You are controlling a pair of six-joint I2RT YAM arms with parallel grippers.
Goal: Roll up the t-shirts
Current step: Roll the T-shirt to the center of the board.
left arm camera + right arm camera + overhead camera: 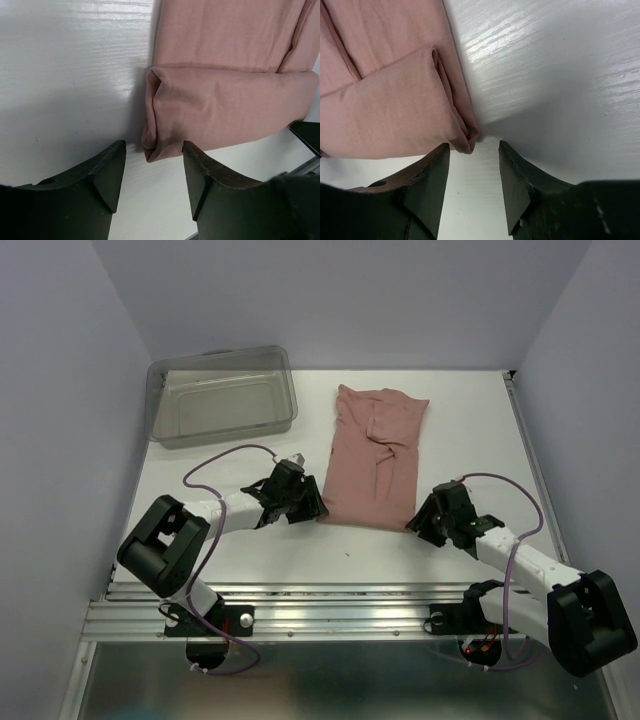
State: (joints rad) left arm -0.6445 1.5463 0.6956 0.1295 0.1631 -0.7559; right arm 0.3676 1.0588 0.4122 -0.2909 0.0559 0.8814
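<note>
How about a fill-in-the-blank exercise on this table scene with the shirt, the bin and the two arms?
1. The t-shirt lying on the table is ____ in colour.
2. The left gripper and the right gripper both have their jaws ____.
3. The rolled-over end of the t-shirt is the ____ end, beside both grippers.
4. In the top view, the clear bin stands to the ____ of the t-shirt.
Missing words: pink; open; near; left.
</note>
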